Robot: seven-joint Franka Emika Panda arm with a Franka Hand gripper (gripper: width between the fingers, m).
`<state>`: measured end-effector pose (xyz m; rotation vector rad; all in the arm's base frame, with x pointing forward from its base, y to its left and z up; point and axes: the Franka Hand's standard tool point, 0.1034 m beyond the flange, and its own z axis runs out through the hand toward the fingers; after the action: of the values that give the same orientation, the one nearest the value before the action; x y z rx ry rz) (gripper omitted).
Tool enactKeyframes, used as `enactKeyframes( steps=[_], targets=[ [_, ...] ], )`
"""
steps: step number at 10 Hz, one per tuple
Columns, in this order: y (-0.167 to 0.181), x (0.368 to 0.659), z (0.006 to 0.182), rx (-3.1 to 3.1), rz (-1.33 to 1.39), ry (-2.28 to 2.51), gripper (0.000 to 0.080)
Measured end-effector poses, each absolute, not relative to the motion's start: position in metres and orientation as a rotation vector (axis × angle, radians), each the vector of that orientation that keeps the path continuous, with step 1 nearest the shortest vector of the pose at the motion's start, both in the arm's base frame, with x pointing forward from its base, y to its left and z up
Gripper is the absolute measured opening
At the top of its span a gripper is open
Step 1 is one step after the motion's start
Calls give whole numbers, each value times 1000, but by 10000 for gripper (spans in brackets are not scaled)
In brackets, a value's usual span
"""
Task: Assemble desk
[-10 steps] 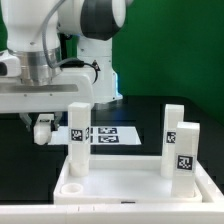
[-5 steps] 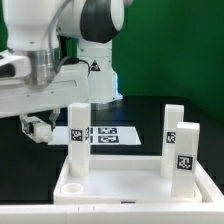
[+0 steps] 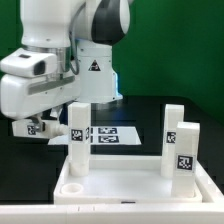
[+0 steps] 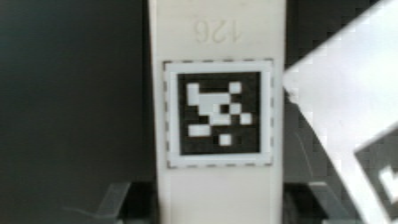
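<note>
The white rimmed desk panel [image 3: 120, 185] lies at the front with three white tagged legs standing in its corners: one on the exterior view's left [image 3: 78, 135] and two on the right [image 3: 173, 125] [image 3: 185, 150]. My gripper [image 3: 36, 128] hangs low over the black table, left of the panel and behind its left leg. It is shut on the fourth leg [image 3: 50, 130], which lies roughly level in it. In the wrist view this leg [image 4: 217, 90] runs up the middle with its tag facing the camera. The dark fingers [image 4: 130, 200] press its two sides at the gripper [image 4: 226, 203].
The marker board [image 3: 112, 134] lies flat on the black table behind the panel. The robot base [image 3: 95, 70] stands behind it before a green wall. In the wrist view a white flat surface [image 4: 347, 85] with a tag corner lies beside the held leg.
The arm has swung and turned at the wrist. The gripper with the leg has shifted slightly toward the exterior view's right, and the arm's body now hangs lower in front of the base.
</note>
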<state>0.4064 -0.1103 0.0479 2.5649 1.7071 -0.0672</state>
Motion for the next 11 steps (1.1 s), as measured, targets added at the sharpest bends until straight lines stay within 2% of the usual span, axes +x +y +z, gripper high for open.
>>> enactKeyframes(
  steps=[2, 3, 6, 9, 11],
  targets=[
    [-103, 404, 49, 2278, -70, 2048, 284],
    [-118, 403, 54, 2273, -60, 2044, 284],
    [-120, 400, 52, 1971, -117, 2329, 284],
    [-93, 391, 46, 1500, -145, 2689, 284],
    [-104, 386, 46, 1366, -175, 2766, 284]
  ],
)
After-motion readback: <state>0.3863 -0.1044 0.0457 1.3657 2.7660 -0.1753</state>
